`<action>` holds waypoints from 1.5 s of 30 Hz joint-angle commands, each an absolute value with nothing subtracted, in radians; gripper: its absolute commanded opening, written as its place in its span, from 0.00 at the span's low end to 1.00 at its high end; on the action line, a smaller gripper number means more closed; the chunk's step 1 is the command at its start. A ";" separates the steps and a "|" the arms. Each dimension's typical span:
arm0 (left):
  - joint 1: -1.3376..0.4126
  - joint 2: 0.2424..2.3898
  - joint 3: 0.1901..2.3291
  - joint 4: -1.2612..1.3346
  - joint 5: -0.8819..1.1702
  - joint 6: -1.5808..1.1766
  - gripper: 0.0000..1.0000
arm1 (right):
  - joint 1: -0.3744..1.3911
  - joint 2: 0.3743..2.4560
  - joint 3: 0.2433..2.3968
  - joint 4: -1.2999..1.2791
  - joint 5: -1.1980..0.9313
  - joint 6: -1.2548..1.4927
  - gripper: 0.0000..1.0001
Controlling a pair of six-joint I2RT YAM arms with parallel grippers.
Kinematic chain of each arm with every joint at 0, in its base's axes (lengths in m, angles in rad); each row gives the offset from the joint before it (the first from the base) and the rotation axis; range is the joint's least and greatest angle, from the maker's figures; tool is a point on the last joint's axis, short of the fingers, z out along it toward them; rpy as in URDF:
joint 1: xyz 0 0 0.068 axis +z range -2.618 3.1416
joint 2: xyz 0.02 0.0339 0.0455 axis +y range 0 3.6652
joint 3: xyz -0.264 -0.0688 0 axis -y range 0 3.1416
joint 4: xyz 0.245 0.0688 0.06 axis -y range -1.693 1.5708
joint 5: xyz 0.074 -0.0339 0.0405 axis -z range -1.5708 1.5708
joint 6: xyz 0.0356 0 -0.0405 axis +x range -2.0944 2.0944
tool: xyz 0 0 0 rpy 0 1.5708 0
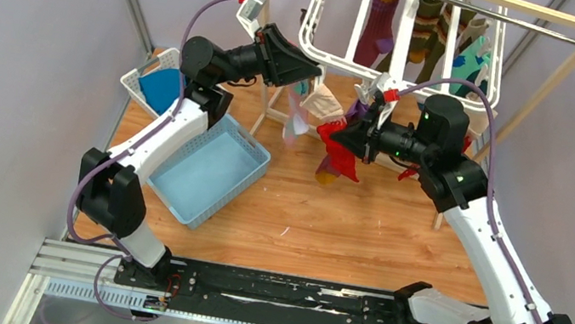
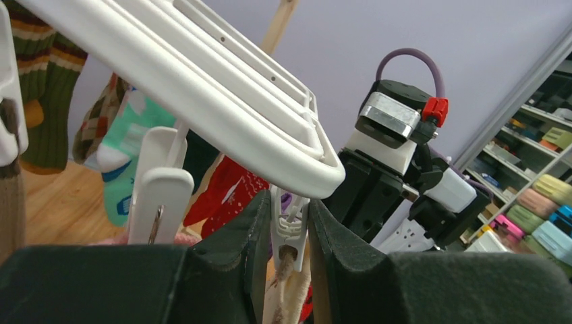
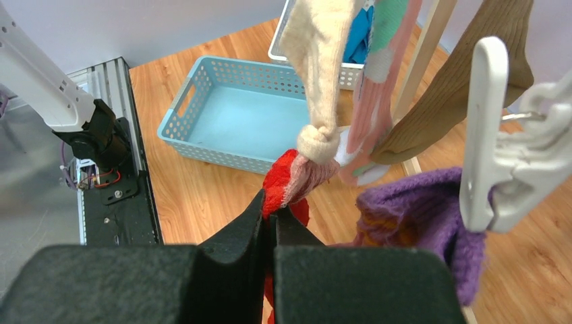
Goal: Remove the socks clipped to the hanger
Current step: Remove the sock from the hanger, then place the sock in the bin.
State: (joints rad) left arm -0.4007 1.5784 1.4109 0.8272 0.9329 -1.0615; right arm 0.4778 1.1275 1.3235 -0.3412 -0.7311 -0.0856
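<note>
From above, the white hanger (image 1: pixel 310 12) hangs from a metal rod (image 1: pixel 536 27) on a wooden rack (image 1: pixel 550 81) at the far side of the table (image 1: pixel 342 230); most of the socks, among them a purple sock (image 1: pixel 378 25), are clipped beneath it. The left gripper (image 1: pixel 311 69) reaches up to the hanger's near left corner. The right gripper (image 1: pixel 337 138) sits just below that corner with a red sock (image 1: pixel 339 157) dangling from it. A blue basket (image 1: pixel 205 171) stands on the table to the left, and behind it is a white basket (image 1: pixel 134 81) with a blue cloth (image 1: pixel 159 87) inside.

In the left wrist view, the left gripper's fingers (image 2: pixel 236 270) are drawn in against both sides of a white clip (image 2: pixel 290 229) that hangs from the hanger's rounded corner (image 2: pixel 324 169); a cream sock (image 2: pixel 290 297) hangs from the clip's mouth, between the fingers. A teal sock (image 2: pixel 125 155) and a green striped sock (image 2: pixel 47 101) hang further along the frame. Shelves (image 2: pixel 539 196) of coloured items in the background are too blurred to read.

In the right wrist view, the right gripper's fingers (image 3: pixel 243 229) are pinched tight on the red sock (image 3: pixel 280 182) near its top, which touches the knotted end of the cream sock (image 3: pixel 324 61); whether a clip still holds the red sock cannot be told. A purple sock (image 3: pixel 418 209) hangs just to the right and a brown sock (image 3: pixel 465 81) above it. The blue basket (image 3: pixel 236 115) lies below on the table.
</note>
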 commanded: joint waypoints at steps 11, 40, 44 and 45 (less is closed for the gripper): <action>-0.388 1.535 1.368 0.895 0.843 -1.137 0.00 | 0.461 1.164 1.339 -0.339 -0.767 -0.047 0.00; -0.359 1.466 1.320 0.661 0.871 -0.842 0.77 | 0.474 1.151 1.337 -0.495 -0.963 -0.182 0.00; -0.332 1.433 1.290 0.654 0.905 -0.822 0.93 | 0.480 1.148 1.336 -0.502 -0.966 -0.198 0.00; -0.329 1.417 1.276 0.644 0.919 -0.803 0.95 | 0.481 1.146 1.336 -0.504 -0.967 -0.202 0.00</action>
